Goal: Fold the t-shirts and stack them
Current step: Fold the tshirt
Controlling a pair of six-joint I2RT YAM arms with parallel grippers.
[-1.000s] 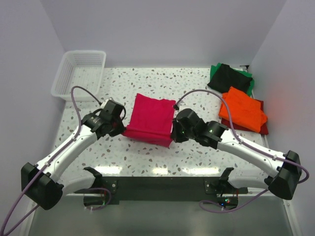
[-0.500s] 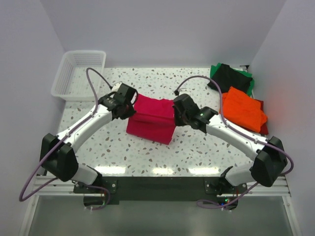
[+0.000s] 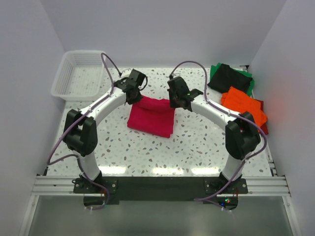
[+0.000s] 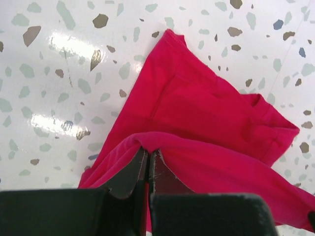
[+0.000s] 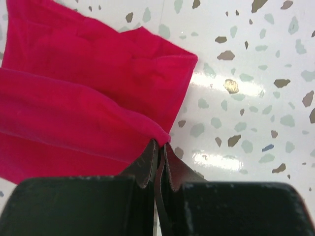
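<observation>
The left end effector [image 4: 148,160] and right end effector [image 5: 160,147] are each pinching a fold edge of the limp, light crimson-pink cloth t-shirt [image 3: 151,117] sagging ahead of them (corners probably grip best).

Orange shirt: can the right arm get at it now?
Probably not yet. The orange shirt lies uncovered with nothing on it, but the right fingers are shut on an edge of the crimson shirt; they would have to let go first.

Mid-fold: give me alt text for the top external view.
The left pincer and right pincer are each shut on an end of the lifted near edge of the crimson-pink t-shirt at mid-table. An orange t-shirt and black t-shirt lie far right, a white basket far left.
</observation>
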